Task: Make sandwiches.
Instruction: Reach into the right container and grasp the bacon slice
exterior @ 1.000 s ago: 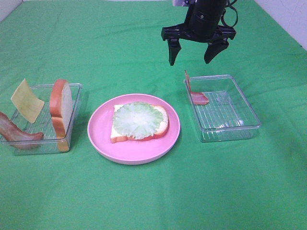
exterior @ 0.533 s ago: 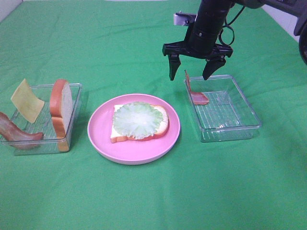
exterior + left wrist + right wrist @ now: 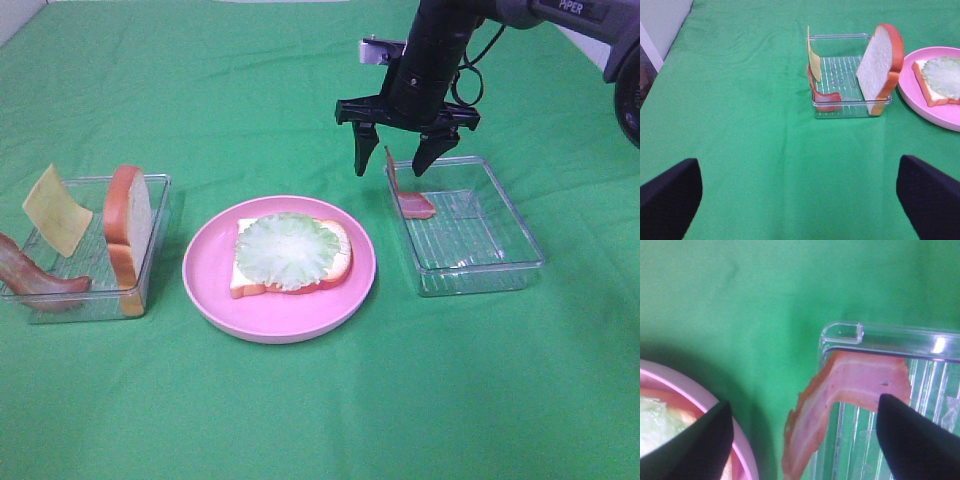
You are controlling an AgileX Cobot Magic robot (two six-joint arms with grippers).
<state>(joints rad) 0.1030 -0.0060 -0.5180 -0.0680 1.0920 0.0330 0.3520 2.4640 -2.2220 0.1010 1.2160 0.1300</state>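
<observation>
The left gripper point(image 3: 800, 197) hangs released over the bare green cloth point(image 3: 320, 420), well to the left of the pink plate point(image 3: 205, 295), its jaws spread wide with nothing between them. Also left of the plate, just beside its rim, stands a clear tray point(image 3: 95, 180). In it, farthest from the plate, a yellow cheese slice point(image 3: 57, 210) leans tilted and a curled bacon strip point(image 3: 35, 275) lies against the tray's wall. An upright bread slice point(image 3: 128, 235) stands on the side nearest the plate.

On the plate lies a flat bread slice point(image 3: 245, 280), and a lettuce leaf point(image 3: 288, 250) lies on top of it.

Right of the plate, near it but apart, sits a second clear tray point(image 3: 480, 245). A second bacon strip point(image 3: 405, 195) leans up out of the tray's far corner on the plate's side. The right gripper point(image 3: 392, 165) hovers there, released: its jaws stand apart on either side of the strip's raised end, not pressing it.
</observation>
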